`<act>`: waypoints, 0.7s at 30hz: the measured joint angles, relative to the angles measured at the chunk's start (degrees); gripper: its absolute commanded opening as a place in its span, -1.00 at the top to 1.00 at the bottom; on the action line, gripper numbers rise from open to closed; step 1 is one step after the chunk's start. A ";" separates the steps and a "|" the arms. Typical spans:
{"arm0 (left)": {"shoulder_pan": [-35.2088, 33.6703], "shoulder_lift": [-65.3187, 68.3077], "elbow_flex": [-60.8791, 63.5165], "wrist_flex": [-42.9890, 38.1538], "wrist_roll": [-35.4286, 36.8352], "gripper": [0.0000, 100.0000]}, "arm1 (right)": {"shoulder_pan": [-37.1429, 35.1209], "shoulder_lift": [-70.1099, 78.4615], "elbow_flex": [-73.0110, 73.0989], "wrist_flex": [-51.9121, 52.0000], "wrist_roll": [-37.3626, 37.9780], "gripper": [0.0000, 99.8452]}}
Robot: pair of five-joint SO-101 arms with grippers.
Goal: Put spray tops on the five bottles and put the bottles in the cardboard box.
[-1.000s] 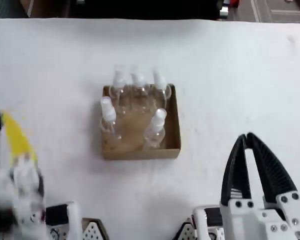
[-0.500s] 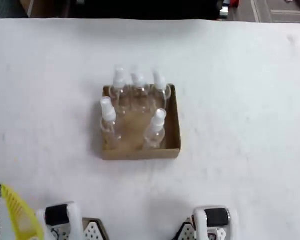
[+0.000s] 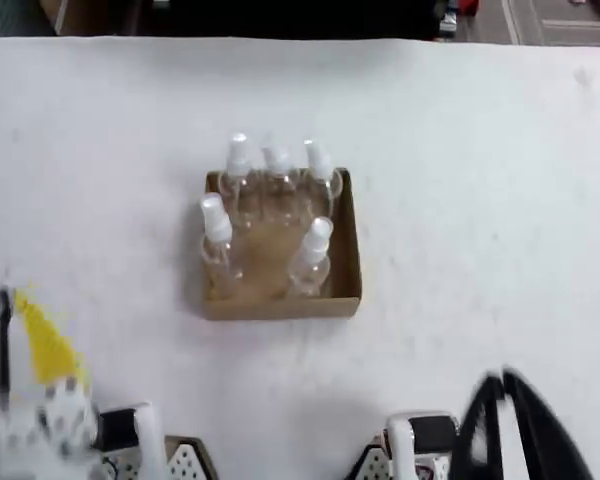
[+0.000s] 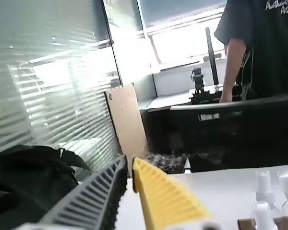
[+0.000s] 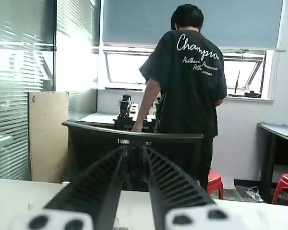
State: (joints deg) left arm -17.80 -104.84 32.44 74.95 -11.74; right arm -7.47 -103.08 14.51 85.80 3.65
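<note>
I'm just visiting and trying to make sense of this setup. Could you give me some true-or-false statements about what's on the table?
1. All five bottles stand inside the cardboard box. True.
2. One bottle has no cap. False: every bottle carries a white spray top.
3. A robot claw is holding a bottle. False: the left gripper and the right gripper are both by the table's near edge, apart from the box.
4. Three bottles line the box's far side, two its near side. True.
</note>
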 measured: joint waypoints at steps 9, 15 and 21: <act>0.00 0.09 32.44 -17.58 0.00 0.96 | 0.35 0.09 35.52 -25.14 0.00 0.97; 0.00 1.14 53.01 -31.30 0.00 0.95 | 0.88 0.35 61.10 -40.79 0.00 0.97; 3.43 0.97 64.53 -36.40 0.00 0.95 | 6.24 0.53 80.09 -56.62 0.00 0.97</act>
State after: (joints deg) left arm -14.37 -103.87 96.97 38.55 -11.74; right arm -1.23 -102.55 94.59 29.19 3.65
